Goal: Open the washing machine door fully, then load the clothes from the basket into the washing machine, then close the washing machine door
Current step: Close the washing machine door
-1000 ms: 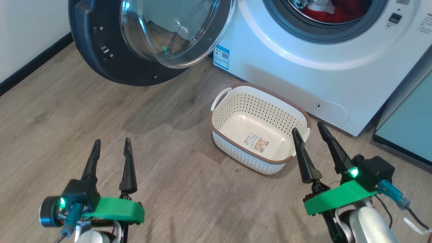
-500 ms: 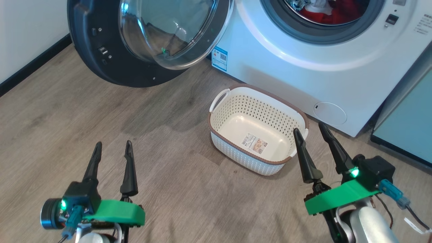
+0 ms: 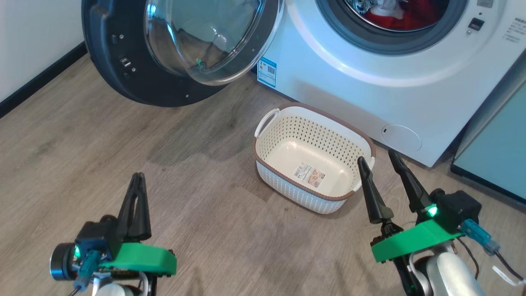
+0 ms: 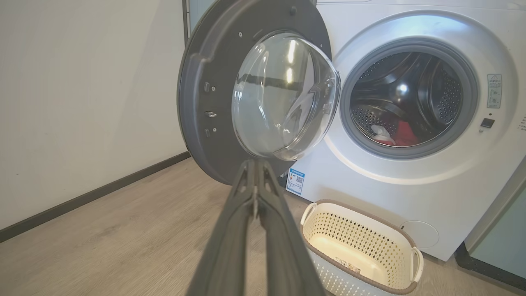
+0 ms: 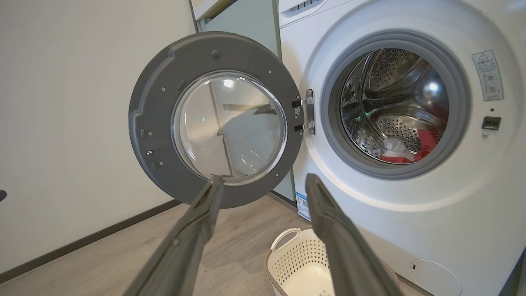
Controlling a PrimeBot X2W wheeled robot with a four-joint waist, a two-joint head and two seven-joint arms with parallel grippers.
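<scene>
The left gripper (image 3: 137, 176) hovers low over the floor (image 3: 185, 135), fingers pressed together on nothing, pointing toward the washing machine door (image 3: 111, 61), which stands swung wide. The right gripper (image 3: 377, 157) hovers with fingers spread beside the basket (image 3: 287, 187); the clothes (image 3: 411, 16) lie inside the washing machine (image 3: 349, 94).

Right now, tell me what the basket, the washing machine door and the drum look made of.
The basket: cream plastic, matte, moulded with rows of holes, brown rim. The washing machine door: dark rim with a sheen, likely plastic; its clear bulging porthole, glass or clear plastic, mirrors the room. The drum: bright perforated metal, probably stainless steel, with sharp highlights.
</scene>
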